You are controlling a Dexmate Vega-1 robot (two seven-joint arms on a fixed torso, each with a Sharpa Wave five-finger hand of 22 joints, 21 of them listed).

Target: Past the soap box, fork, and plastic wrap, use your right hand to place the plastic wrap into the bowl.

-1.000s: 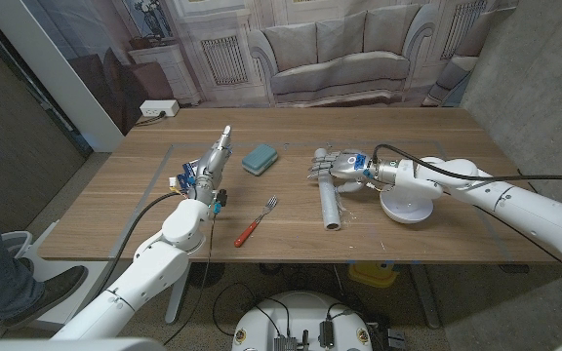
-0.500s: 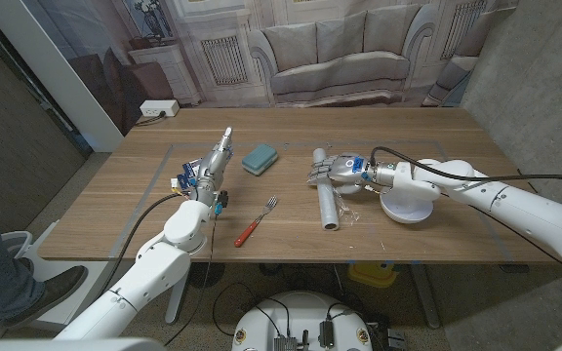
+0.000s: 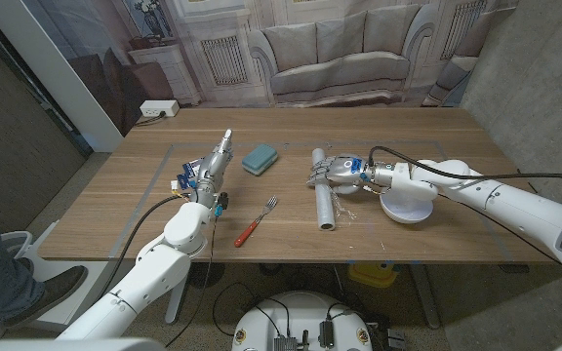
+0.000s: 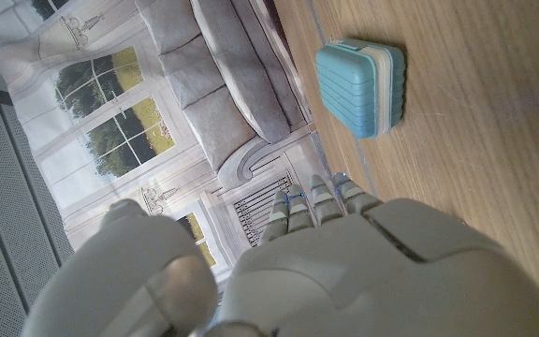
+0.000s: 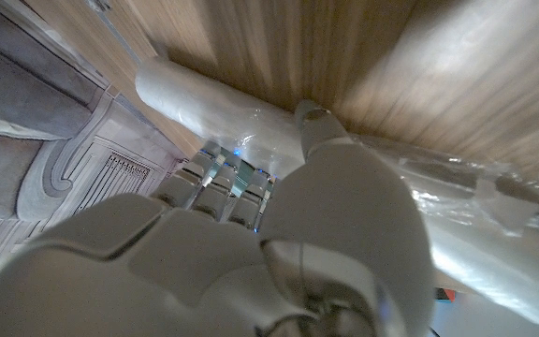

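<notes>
Wooden table [image 3: 418,132] under both hands. Printed backdrop, grey sofa [image 3: 335,49] and panelled walls, well beyond left hand [image 3: 213,166] and right hand [image 3: 332,171]. White power strip [image 3: 158,108] beyond left hand, past table's far corner. Person's leg, dark shoe [image 3: 37,288] well behind left hand, off table. Yellow object [image 3: 369,273] below table edge, behind right hand.

Wooden table [image 3: 437,132] with soap box [image 3: 260,158], fork [image 3: 255,222], plastic wrap [image 3: 326,195], bowl [image 3: 410,203].

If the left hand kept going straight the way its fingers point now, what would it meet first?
Probably nothing on the table. The left hand points up and away toward the far edge, and the blue soap box sits off to its right. Depth is hard to judge, but the way looks free.
</notes>
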